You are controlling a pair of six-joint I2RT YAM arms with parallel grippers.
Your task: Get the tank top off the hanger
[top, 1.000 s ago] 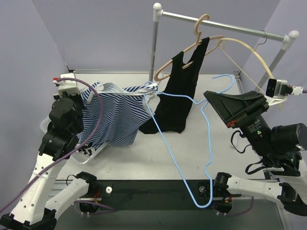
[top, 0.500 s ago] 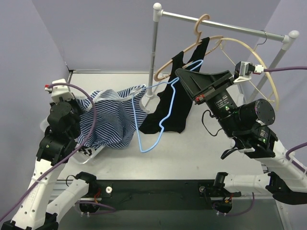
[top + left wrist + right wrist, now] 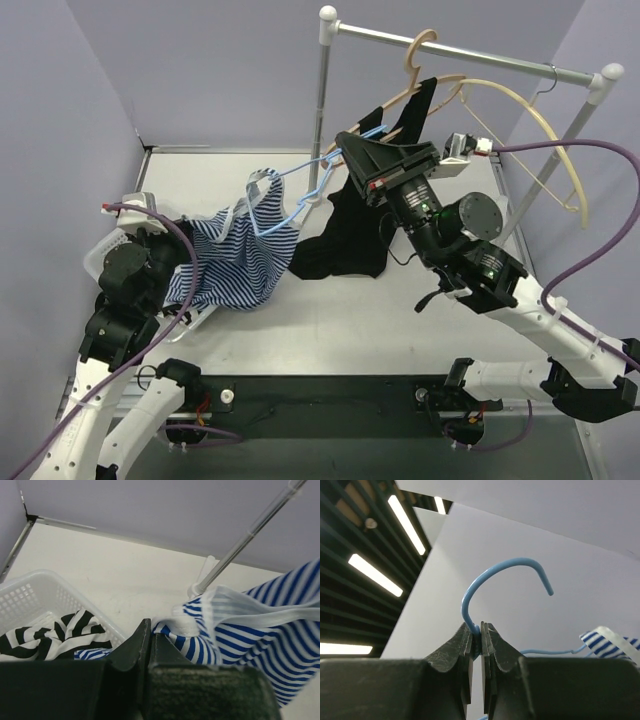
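Note:
The blue-and-white striped tank top (image 3: 238,255) drapes from the left arm up to a thin blue wire hanger (image 3: 290,200). One white-edged strap (image 3: 262,185) still loops over the hanger's left end. My left gripper (image 3: 188,262) is shut on the top's other strap, which shows in the left wrist view (image 3: 182,627) right at the gripper (image 3: 150,636). My right gripper (image 3: 345,152) is shut on the hanger's neck just below its hook (image 3: 495,572), held high near the rack; it shows in the right wrist view (image 3: 480,632). A strap end (image 3: 610,640) shows at the right.
A clothes rack (image 3: 322,100) stands at the back with a black garment (image 3: 365,210) on a wooden hanger (image 3: 420,60) and a bare cream hanger (image 3: 545,130). A white basket (image 3: 30,590) at the left holds a black-and-white striped garment (image 3: 60,635).
My right gripper swung the blue hanger from the front right up and left to the rack. The tank top slid down-left along the hanger. My left arm dropped lower with its strap.

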